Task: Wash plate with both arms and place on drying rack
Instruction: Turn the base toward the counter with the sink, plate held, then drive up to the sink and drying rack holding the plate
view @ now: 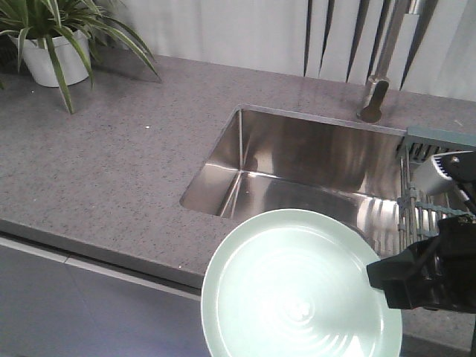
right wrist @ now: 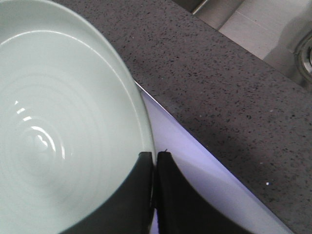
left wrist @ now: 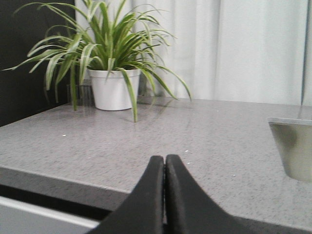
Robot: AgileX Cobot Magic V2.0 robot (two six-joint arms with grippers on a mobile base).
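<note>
Mint-green glossy round plate hangs over the near edge of the grey speckled table, rim pinched in the right claw; the left claw is together, empty. That one-sided pinch could let it slip.

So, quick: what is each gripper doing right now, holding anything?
Left gripper: closed, holding nothing.
Right gripper: closed on the rim of the plate.

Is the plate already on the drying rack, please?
No, the right gripper holds the plate by its rim, clear of the drying rack.
</note>
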